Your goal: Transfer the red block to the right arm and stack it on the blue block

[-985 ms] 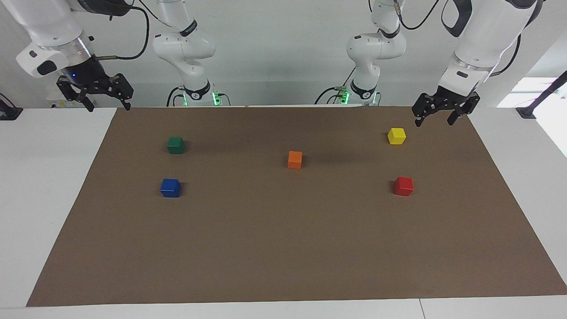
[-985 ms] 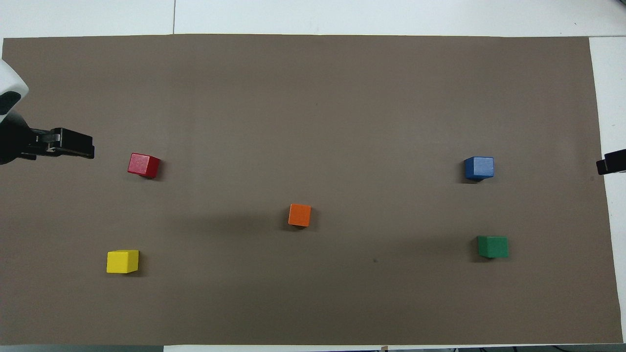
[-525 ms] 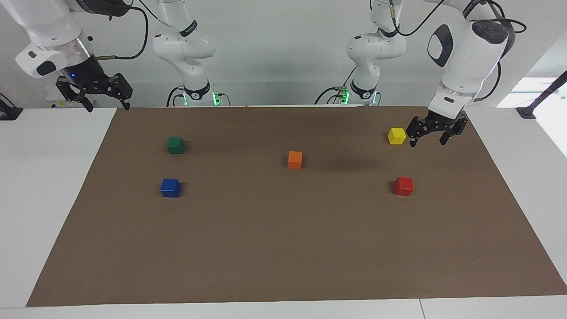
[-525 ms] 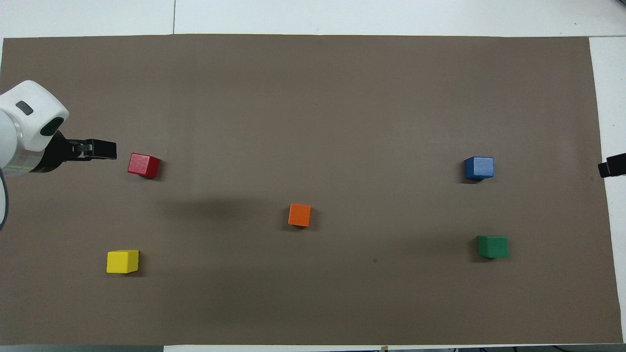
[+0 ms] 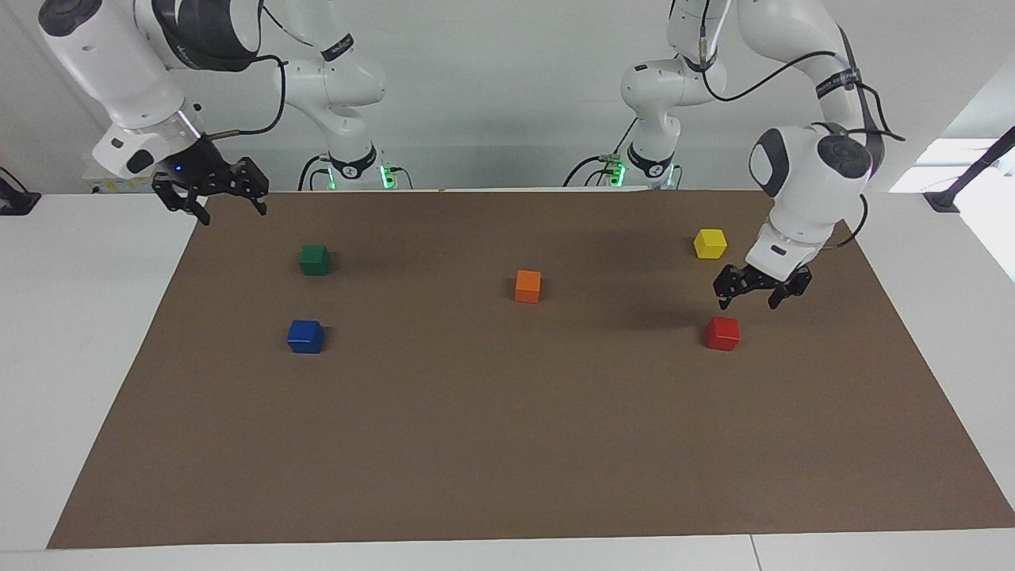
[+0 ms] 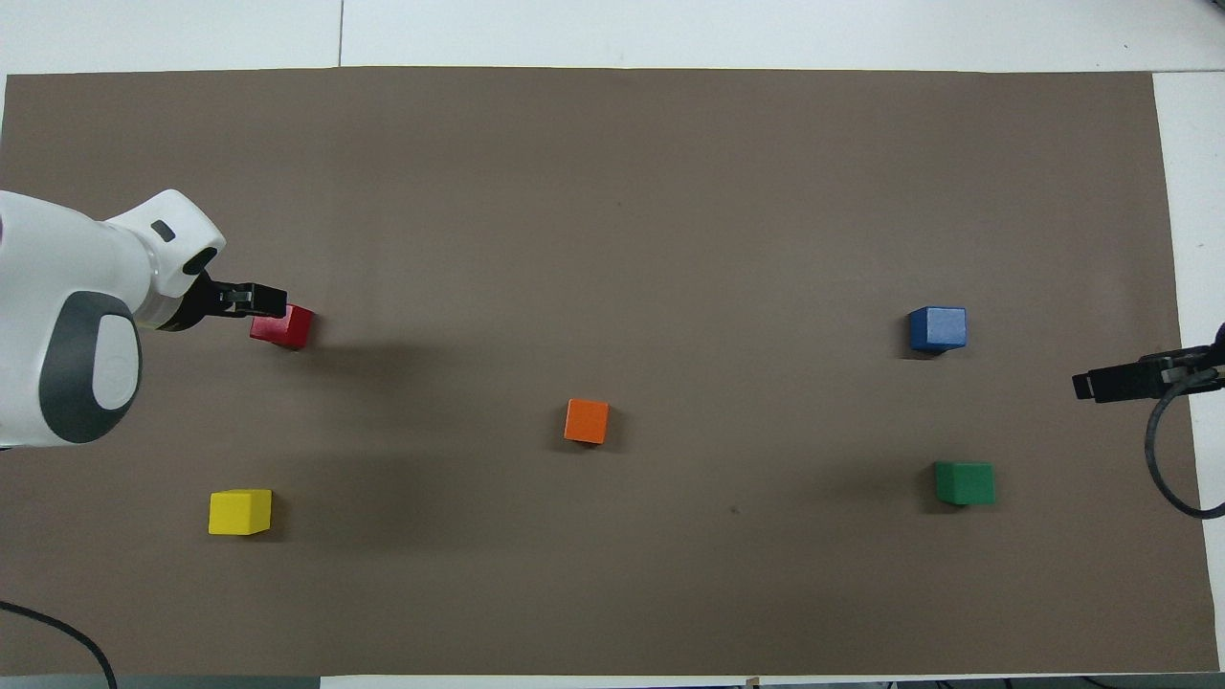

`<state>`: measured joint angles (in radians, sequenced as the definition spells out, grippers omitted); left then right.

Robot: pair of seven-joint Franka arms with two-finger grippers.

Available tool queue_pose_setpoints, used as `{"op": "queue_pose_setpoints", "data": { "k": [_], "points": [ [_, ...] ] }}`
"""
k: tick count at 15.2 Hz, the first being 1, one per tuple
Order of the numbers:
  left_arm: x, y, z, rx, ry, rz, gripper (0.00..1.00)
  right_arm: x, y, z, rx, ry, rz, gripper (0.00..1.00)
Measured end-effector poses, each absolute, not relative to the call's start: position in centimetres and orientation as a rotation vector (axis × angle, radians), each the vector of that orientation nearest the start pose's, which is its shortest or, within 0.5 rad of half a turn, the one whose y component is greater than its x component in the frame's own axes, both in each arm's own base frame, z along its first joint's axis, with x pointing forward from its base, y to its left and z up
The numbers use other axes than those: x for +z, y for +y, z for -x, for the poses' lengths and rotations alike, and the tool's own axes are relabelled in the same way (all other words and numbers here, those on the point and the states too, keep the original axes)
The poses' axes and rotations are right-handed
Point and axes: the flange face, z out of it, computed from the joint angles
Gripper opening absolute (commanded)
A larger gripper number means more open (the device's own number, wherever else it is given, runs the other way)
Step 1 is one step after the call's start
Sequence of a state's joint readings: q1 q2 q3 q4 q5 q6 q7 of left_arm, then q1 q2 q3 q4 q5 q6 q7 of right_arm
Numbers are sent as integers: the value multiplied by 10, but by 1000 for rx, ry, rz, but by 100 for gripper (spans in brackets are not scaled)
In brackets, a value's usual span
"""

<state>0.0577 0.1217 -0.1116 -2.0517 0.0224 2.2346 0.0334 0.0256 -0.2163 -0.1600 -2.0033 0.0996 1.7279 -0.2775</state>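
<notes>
**Left claw up over the red block, fingers spread**

White bench [image 5: 71,333] underneath, brown mat [image 5: 507,444] spread over most of it. Two big white arms up top: left arm [image 5: 809,174] bent down over the mat, right arm [image 5: 119,63] up by the mat's edge at its own end.

Left claw [image 5: 749,300] in the air, released, empty, just above the red block [image 5: 722,333] and not touching it. Right claw [image 5: 231,208] likewise released and empty, over the mat's edge at its own end, near the green block [image 5: 315,259].

Red block flat on the mat toward the left arm's end, yellow block [image 5: 710,243] nearer the robots than it. Blue block [image 5: 305,336] toward the right arm's end, farther from the robots than the green one, well apart from the red. Orange block [image 5: 528,285] around mid-mat, alone between the two pairs.
</notes>
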Motion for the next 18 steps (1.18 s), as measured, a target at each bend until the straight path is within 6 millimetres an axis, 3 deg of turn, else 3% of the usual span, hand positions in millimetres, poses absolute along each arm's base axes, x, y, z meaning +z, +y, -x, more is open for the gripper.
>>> {"op": "queue_pose_setpoints", "data": {
  "k": [2, 7, 8, 9, 10, 13, 16, 18],
  "points": [
    [357, -30, -574, -113, 157, 3136, 100, 531, -55, -481, 40, -157, 2920, 100],
    [307, -30, -568, -88, 158, 3145, 98, 497, -49, -477, -19, -27, 2616, 100],
    [302, -31, -568, -78, 160, 3147, 58, 488, -51, -475, -49, -30, 2550, 100],
    [300, -30, -568, -72, 159, 3147, 23, 478, -52, -473, -80, -43, 2480, 100],
    [301, -30, -568, -68, 157, 3147, 0, 467, -56, -471, -117, -60, 2403, 100],
    [320, -28, -578, 13, 86, 3178, 0, 435, -61, -468, -186, -68, 2173, 100],
    [366, -34, -594, 121, -184, 3319, 0, 429, -43, -469, -151, -57, 1969, 100],
    [405, -48, -593, 209, -352, 3342, 0, 422, -34, -469, -117, -73, 1845, 100]
  ]
}}
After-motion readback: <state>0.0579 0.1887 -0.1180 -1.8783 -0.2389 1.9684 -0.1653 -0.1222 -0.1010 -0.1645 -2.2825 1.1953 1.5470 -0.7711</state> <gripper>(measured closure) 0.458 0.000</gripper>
